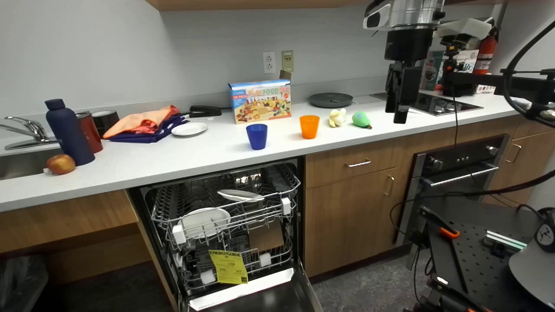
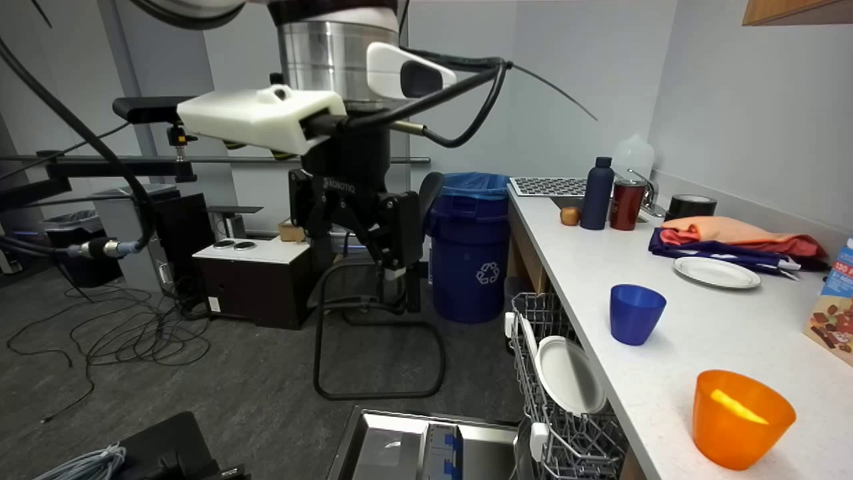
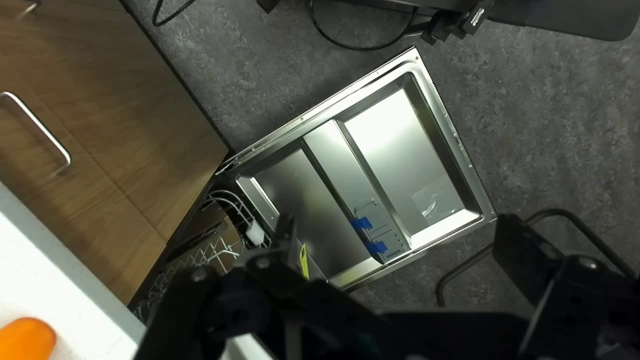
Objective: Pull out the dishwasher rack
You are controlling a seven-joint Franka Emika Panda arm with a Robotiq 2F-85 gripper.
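Approach step, I'd say, no grip made: my jaws are spread wide with nothing between them. The dishwasher rack sits below and well apart from them, holding white plates. Next calls for lowering the jaws to its front, catching a wire, then drawing outward

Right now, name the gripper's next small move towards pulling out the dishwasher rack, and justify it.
I'd probably lower the gripper towards the front of the upper dishwasher rack: the gripper hangs open and empty, higher than the countertop; the rack sits below that, and the dishwasher door is down.
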